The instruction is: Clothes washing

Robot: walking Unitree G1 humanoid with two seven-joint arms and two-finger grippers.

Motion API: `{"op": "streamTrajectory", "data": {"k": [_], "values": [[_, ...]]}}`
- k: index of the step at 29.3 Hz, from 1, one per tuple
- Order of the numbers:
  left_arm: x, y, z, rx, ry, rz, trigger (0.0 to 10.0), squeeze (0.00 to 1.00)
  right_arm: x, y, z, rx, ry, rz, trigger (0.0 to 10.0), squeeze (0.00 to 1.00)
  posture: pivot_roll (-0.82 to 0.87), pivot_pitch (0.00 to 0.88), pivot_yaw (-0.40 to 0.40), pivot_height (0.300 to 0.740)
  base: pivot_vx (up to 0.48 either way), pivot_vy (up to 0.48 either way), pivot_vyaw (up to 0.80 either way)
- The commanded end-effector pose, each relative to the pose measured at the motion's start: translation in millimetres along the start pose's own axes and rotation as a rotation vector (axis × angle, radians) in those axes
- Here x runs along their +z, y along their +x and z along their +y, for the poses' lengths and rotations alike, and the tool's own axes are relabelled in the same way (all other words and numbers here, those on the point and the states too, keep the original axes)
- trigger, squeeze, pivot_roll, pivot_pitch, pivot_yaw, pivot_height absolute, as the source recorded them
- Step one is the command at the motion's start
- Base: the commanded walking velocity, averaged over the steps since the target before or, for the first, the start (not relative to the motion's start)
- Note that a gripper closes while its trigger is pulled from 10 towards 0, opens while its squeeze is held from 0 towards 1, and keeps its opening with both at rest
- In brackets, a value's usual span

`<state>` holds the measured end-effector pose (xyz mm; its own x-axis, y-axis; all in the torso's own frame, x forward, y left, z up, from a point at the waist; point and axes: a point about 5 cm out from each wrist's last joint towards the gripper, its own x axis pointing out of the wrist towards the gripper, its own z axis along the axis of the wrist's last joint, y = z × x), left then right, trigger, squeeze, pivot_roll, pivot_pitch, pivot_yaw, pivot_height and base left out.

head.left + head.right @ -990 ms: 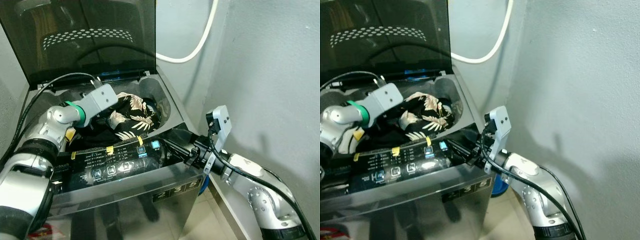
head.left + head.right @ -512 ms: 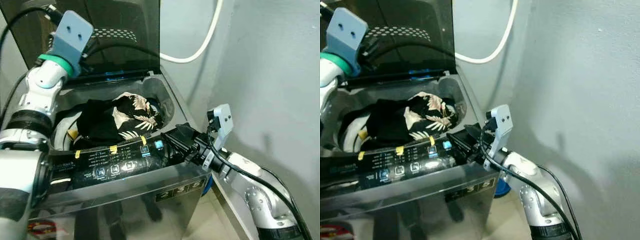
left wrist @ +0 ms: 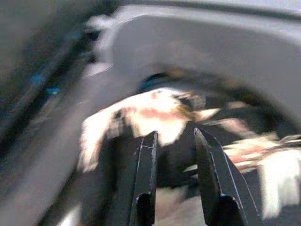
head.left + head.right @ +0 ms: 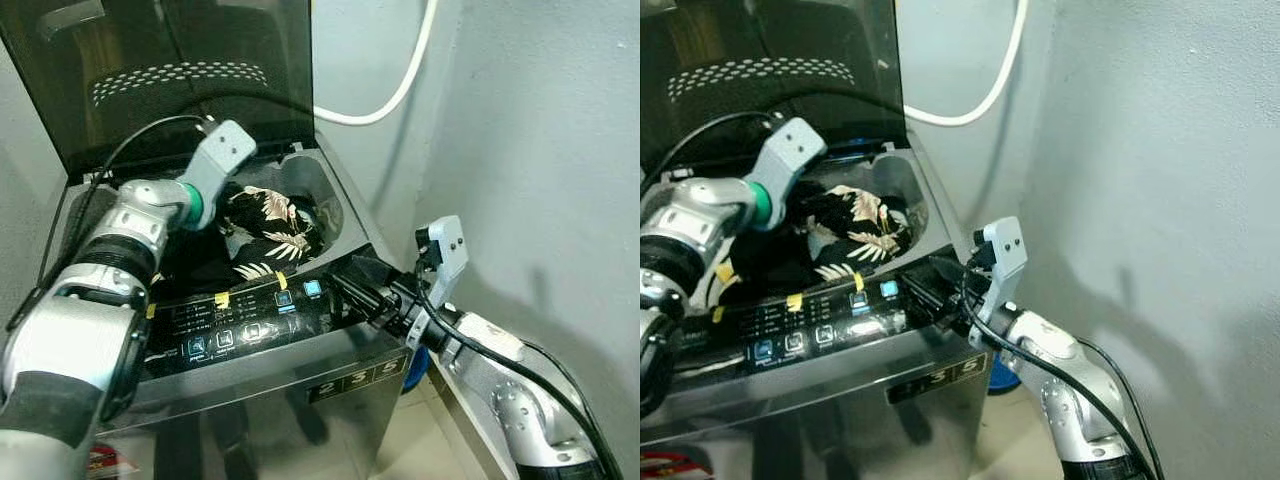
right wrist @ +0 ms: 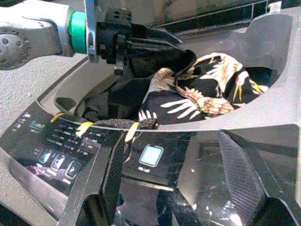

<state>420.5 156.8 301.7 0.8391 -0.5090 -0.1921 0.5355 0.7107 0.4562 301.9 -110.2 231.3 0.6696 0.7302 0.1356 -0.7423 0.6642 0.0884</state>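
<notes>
patterned shirt bunched in drum, no clear axis

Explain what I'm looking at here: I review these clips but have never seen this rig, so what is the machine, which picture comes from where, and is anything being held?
This is a humanoid robot standing at a top-loading washing machine with its lid up. Two pictures come from its head, looking down; the other two come from cameras on each wrist, looking along that hand's two black fingers. The left hand reaches down into the tub, fingers apart, just above a black shirt with a pale crane and leaf print that lies piled inside. It grips nothing. The right hand hovers open at the machine's front right corner, beside the control panel, also empty. A white hose hangs on the wall behind.
</notes>
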Motion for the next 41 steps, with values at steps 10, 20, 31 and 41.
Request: {"op": "streamTrajectory", "data": {"k": [10, 20, 31, 41], "values": [[-61, 15.4, -44.7, -0.123, -0.045, 0.302, 10.0, 0.00, 9, -16.4, -1.2, -0.007, -0.032, 0.053, 10.0, 0.00, -0.09, 0.193, 0.107, 0.740, 0.000, 0.000, 0.00], [-77, -0.4, -20.1, 0.072, -0.035, 0.404, 10.0, 0.00, 17, -24.6, -4.9, -0.003, -0.048, 0.091, 10.0, 0.00, -0.13, 0.240, 0.032, 0.740, 0.000, 0.000, 0.00], [-100, -26.2, 1.4, 0.127, -0.049, 0.515, 10.0, 0.00, 19, -18.7, -3.5, 0.039, -0.038, 0.127, 10.0, 0.00, -0.14, 0.244, -0.023, 0.740, 0.000, 0.000, 0.00], [-155, -38.6, -27.9, 0.077, -0.290, 0.625, 10.0, 0.00, 25, -10.8, -0.5, 0.064, -0.040, 0.127, 10.0, 0.00, -0.14, 0.230, -0.020, 0.740, 0.000, 0.000, 0.00]]}}
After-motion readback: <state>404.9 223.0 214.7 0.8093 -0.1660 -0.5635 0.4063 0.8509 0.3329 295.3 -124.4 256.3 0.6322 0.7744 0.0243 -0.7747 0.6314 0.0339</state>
